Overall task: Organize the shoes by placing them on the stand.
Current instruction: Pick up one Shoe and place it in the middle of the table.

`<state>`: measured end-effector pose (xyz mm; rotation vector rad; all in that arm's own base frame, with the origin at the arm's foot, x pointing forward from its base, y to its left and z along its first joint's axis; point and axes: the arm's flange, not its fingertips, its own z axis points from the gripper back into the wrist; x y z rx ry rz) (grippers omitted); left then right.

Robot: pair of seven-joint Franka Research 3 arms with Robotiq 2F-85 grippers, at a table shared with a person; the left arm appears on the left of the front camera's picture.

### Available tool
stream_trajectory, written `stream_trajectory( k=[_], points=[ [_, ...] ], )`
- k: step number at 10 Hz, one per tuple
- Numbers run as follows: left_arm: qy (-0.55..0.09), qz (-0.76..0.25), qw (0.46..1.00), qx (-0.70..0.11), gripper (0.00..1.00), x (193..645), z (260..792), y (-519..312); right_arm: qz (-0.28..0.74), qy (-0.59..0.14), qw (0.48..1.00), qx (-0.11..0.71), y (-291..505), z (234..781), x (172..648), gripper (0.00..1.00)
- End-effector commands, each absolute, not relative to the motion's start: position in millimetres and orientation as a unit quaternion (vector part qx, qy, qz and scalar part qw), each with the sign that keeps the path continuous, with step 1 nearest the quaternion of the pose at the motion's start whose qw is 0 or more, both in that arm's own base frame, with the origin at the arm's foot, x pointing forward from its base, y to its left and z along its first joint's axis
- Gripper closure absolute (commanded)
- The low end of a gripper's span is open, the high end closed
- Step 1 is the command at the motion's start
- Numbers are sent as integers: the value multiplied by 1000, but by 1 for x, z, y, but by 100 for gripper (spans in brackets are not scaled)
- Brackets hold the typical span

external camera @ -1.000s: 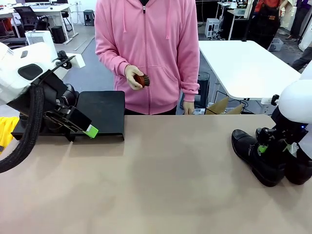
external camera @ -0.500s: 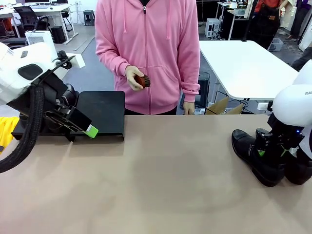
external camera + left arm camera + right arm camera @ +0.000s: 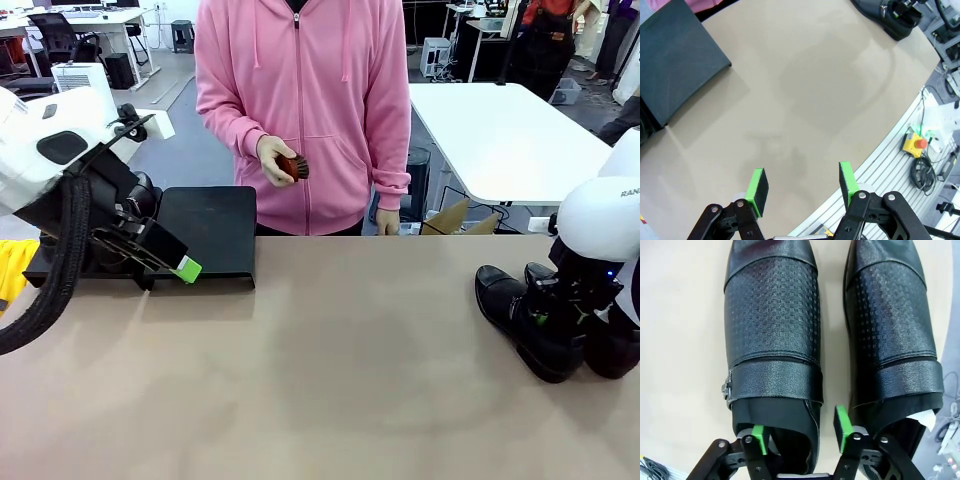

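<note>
- Left gripper (image 3: 802, 182): the fingers are set wide apart with nothing between them. Only bare table (image 3: 350, 350) is seen past the green pads.
- The left arm is held raised at the table's left end with the wrist angled down. Its fingertips hang just in front of the stand's near edge. This pose is judged to be a waiting one that leaves the stand's top free.
- Stand (image 3: 215, 225): it is set flat at the table's far left. No shoe is seen on the visible part, and the rest is hidden behind the left arm.
- Person's hand (image 3: 270, 155): a small brown brush (image 3: 294, 166) is held at waist height beyond the far edge, well apart from both grippers.
- Shoes (image 3: 525, 330): two are stood side by side at the table's right end, well apart from the stand. The task is judged barely begun.
- Inner shoe (image 3: 772, 330): a buckled strap is noted across it.
- Outer shoe (image 3: 890, 320): white paper is noted in the opening.
- Right gripper (image 3: 800, 430): the right arm is set steeply over the heel end. One finger is placed inside the inner shoe's opening and the other in the gap between the shoes, so the side wall is straddled.
- The jaws are partly open. A gap is seen between the inside pad and the wall, so no firm hold is evident.
- This placement is judged to have been chosen because the collar offers a thin edge to pinch.
</note>
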<state>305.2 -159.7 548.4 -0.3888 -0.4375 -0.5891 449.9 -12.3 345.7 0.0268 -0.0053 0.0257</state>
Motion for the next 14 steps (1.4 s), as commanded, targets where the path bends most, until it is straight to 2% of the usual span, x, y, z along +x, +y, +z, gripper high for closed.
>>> stream_trajectory(
  k=[1, 2, 3, 6, 9, 11, 12, 14],
  points=[
    [-210, -288, 912, -201, 26, 305, 549, -159, 19, 5, 1000, -3, -14, 351, 454, 69],
    [-210, -288, 912, -201, 26, 305, 549, -159, 23, 9, 1000, -2, -14, 350, 454, 89],
    [-210, -288, 912, -201, 26, 305, 549, -159, 26, 14, 1000, -1, -14, 348, 455, 100],
    [-210, -288, 912, -201, 26, 305, 549, -159, 39, 35, 999, 1, -16, 341, 457, 100],
    [-210, -288, 912, -201, 26, 305, 549, -159, 27, 39, 999, 1, 3, 367, 445, 100],
    [-210, -288, 912, -201, 26, 305, 549, -159, 7, -37, 998, -49, 62, 417, 413, 100],
    [-210, -288, 912, -201, 26, 305, 549, -159, 18, -65, 997, -36, 99, 433, 393, 100],
    [-210, -288, 912, -201, 26, 305, 549, -159, 31, -81, 996, -8, 172, 429, 359, 100]
  ],
)
